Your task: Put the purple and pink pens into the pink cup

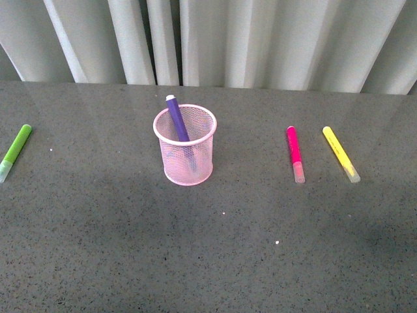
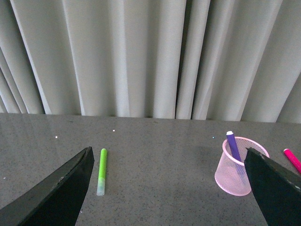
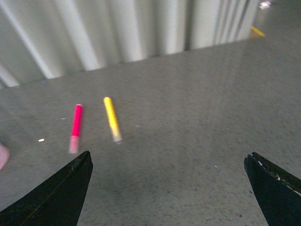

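Front view: a round pale-pink wire-mesh cup [image 1: 185, 153] stands left of centre on a grey speckled tabletop [image 1: 215, 261]. A purple-bodied marker pen [image 1: 177, 119] leans inside it, its tip above the rim. The magenta-pink marker pen [image 1: 295, 154] lies flat right of centre, well apart from the cup, with a yellow marker [image 1: 341, 154] just beside it. A lime-green marker [image 1: 15, 152] lies at the far left edge, a pale pleated curtain [image 1: 215, 39] hangs behind, and neither arm shows. Half the job looks done, and fetching the pink pen looks like the step in hand. Left wrist view: the left gripper [image 2: 167, 153] hovers above the table with jaws spread wide and nothing between them. The lime-green marker [image 2: 101, 171] lies near one finger, and the cup [image 2: 235, 176] holding the purple pen [image 2: 233, 146] stands near the other. Right wrist view, somewhat blurred: the right gripper [image 3: 167, 157] is likewise wide open and empty. The pink pen [image 3: 75, 123] and yellow marker [image 3: 112, 118] lie side by side beyond it. The next move probably calls for this arm to close across the pink barrel only, clear of the yellow one, then stand it upright and lower it beside the purple pen. No brand, label or writing is legible in any view.
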Action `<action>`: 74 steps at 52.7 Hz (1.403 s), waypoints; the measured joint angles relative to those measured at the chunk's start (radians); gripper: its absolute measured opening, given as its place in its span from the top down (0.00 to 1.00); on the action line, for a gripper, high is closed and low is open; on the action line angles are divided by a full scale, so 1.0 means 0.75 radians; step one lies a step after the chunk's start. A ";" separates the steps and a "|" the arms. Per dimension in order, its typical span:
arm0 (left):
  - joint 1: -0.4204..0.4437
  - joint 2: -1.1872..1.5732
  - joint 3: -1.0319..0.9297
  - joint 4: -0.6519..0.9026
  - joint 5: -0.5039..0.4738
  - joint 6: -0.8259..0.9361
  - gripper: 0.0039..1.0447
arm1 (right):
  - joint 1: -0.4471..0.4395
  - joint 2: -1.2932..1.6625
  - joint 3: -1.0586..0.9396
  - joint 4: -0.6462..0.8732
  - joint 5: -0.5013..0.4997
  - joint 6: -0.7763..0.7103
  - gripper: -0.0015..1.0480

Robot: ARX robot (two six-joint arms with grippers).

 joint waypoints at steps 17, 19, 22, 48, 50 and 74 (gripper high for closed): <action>0.000 -0.001 0.000 0.000 -0.001 0.000 0.06 | -0.021 1.152 0.304 0.672 -0.166 0.082 0.07; 0.000 -0.001 0.000 0.000 -0.001 0.000 0.06 | -0.003 1.245 0.343 0.697 -0.170 0.096 0.07; 0.000 -0.001 0.000 0.000 0.000 0.000 0.06 | 0.031 1.388 0.409 0.731 -0.170 0.101 0.07; 0.000 -0.001 0.000 0.000 -0.001 0.000 0.06 | 0.272 2.345 1.181 0.593 -0.045 0.012 0.07; 0.000 -0.001 0.000 0.000 -0.001 0.000 0.06 | 0.285 2.375 1.220 0.582 -0.040 0.012 0.07; 0.000 -0.001 0.000 0.000 -0.001 0.000 0.06 | 0.404 2.619 1.446 0.555 0.067 0.002 0.07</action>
